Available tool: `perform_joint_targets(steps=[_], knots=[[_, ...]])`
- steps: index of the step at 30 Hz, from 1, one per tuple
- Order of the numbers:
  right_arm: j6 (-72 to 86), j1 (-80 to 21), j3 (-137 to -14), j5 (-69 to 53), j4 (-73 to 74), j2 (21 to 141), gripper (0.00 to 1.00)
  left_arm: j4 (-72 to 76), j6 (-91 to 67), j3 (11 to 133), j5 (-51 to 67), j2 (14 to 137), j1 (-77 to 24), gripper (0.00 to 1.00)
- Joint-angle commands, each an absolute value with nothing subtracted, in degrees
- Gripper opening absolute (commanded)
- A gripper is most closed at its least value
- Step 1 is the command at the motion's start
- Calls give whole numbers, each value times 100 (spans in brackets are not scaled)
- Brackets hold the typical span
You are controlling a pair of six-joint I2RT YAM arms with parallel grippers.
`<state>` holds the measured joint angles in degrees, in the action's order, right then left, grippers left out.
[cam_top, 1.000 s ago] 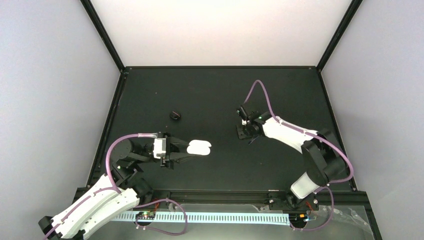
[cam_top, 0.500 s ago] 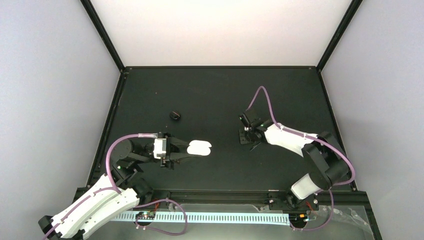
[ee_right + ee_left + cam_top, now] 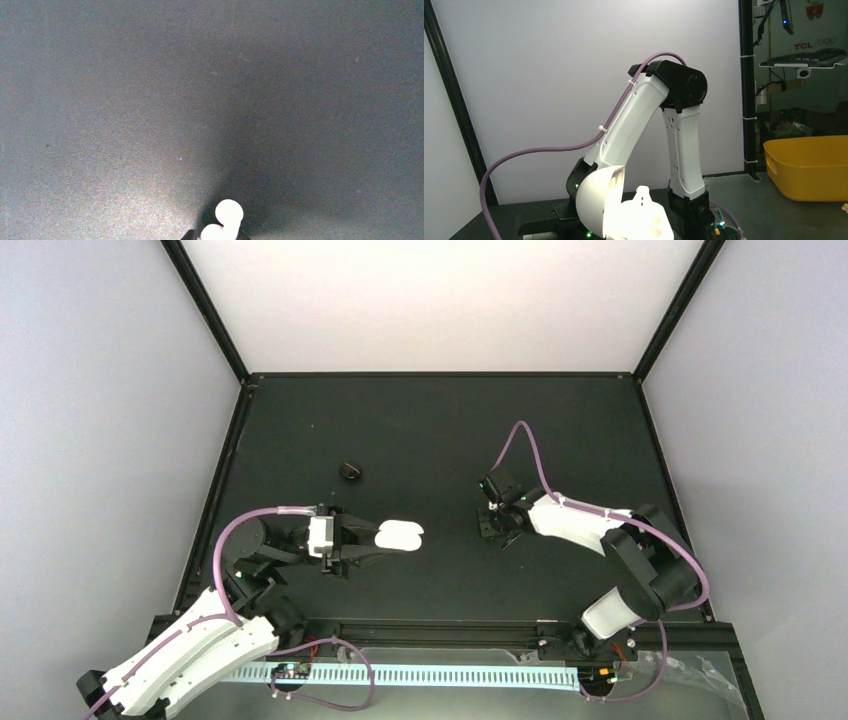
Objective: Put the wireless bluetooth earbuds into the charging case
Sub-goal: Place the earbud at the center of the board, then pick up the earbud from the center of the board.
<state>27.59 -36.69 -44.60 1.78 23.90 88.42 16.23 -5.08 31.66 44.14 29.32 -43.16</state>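
Top view: black counter [image 3: 430, 430], both arms low over it. Left arm [image 3: 190, 650] reaches in from the near left corner. The left claw [image 3: 378, 543] is pinching the charging case [image 3: 402, 534], a white oval held at the finger ends near the counter's middle, left of centre. The case points right, toward the other arm. Right arm [image 3: 580, 520] comes from the near right corner and bends back toward centre. The right claw [image 3: 497, 525] is down at the counter, well apart from the case, and too small here to tell whether it is spread or pressed together. A black round puck [image 3: 349, 471] lies alone on the counter, farther back than the left claw and clear of both arms. The earbuds cannot be picked out against the dark surface. Left wrist view: the case [image 3: 639, 220] fills the bottom centre, brightly lit and hinged open, with the lid standing up on the left and the base to its right. Behind it is the right arm [image 3: 644, 115] with its purple cable [image 3: 549, 150]. A yellow bin [image 3: 809, 167] sits off to the right, past the black frame post. Right wrist view: mostly bare counter [image 3: 200, 100] with a soft shadow in the middle. A small white rounded bit [image 3: 223, 225] shows at the bottom edge; cannot tell what it is, or whether the claw grips it. The fingers are barely in frame, so this claw's state is unclear here too.
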Motion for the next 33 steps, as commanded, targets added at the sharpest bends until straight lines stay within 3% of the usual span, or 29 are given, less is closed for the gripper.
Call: perform_joint_targets(steps=[1, 24, 33], knots=[[2817, -3698, -4428, 315, 2361, 8963, 20, 1630, -444, 3213, 4387, 2973, -4341, 2], [2935, -3698, -4792, 675, 2409, 8990, 21, 1626, -448, 3210, 4386, 2997, -4337, 2], [2992, -3693, -4758, 558, 2399, 8876, 17, 1634, -457, 3208, 4390, 3015, -4342, 1]])
